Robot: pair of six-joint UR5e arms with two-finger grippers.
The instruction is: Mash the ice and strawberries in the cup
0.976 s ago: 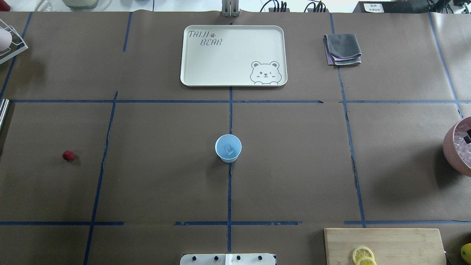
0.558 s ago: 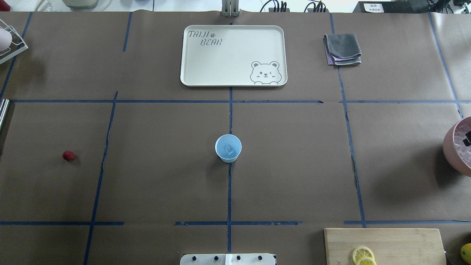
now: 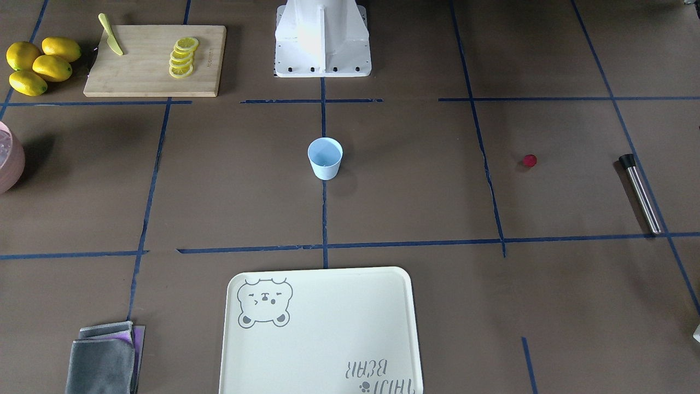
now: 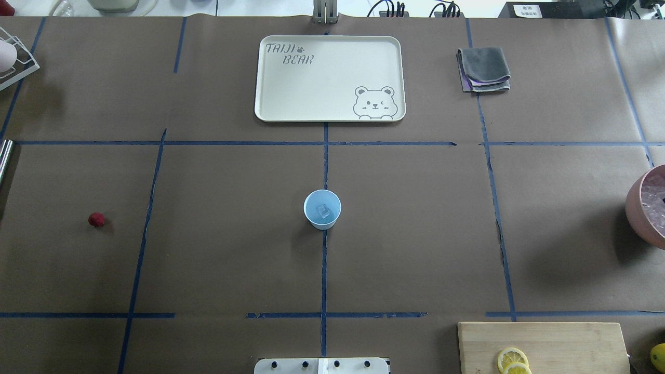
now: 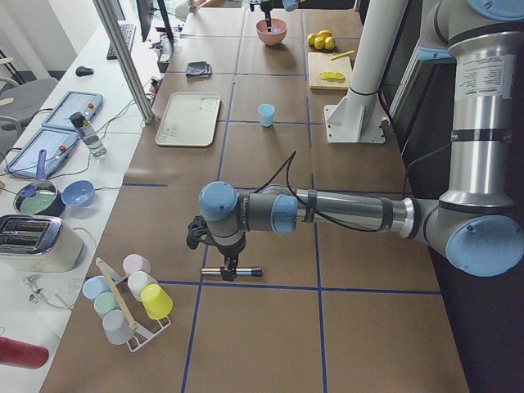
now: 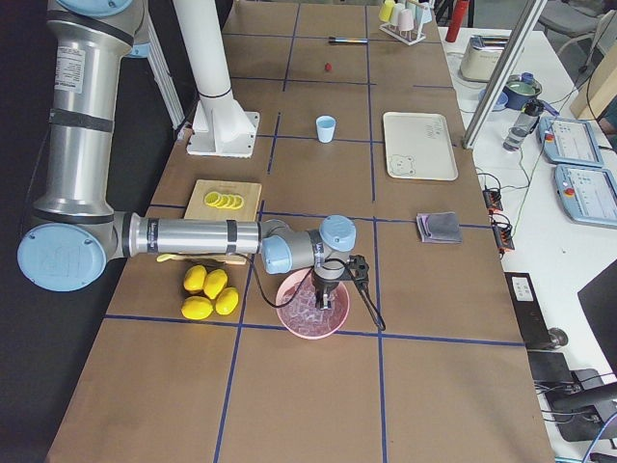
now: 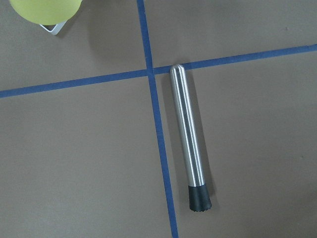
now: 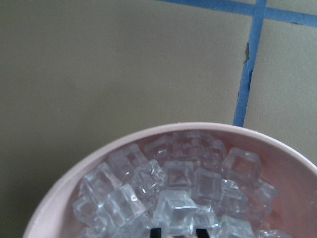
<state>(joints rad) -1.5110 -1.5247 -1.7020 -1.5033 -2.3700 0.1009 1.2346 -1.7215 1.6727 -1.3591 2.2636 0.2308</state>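
Note:
The light blue cup (image 4: 322, 209) stands upright mid-table with one clear piece of ice (image 4: 323, 211) in it. The strawberry (image 4: 96, 219) lies on the paper far to the left, alone. My right gripper (image 8: 178, 232) is down in the pink bowl (image 8: 64, 198), which is heaped with ice cubes (image 8: 193, 183). Its dark fingertips (image 8: 156, 231) stand about one cube's width apart with ice between them; I cannot tell whether they pinch it. My left gripper (image 5: 229, 262) hovers over a steel muddler (image 7: 189, 136); I cannot tell if it is open or shut.
A cream bear tray (image 4: 329, 78) and a folded grey cloth (image 4: 483, 69) lie at the far side. The cutting board (image 3: 155, 60) holds lemon slices and a knife, with whole lemons (image 3: 38, 64) beside it. A rack of cups (image 5: 127, 299) stands by the muddler.
The dark part of my right gripper that showed over the pink bowl at the overhead view's right edge has slid right, out of that view. Cup and strawberry have not moved.

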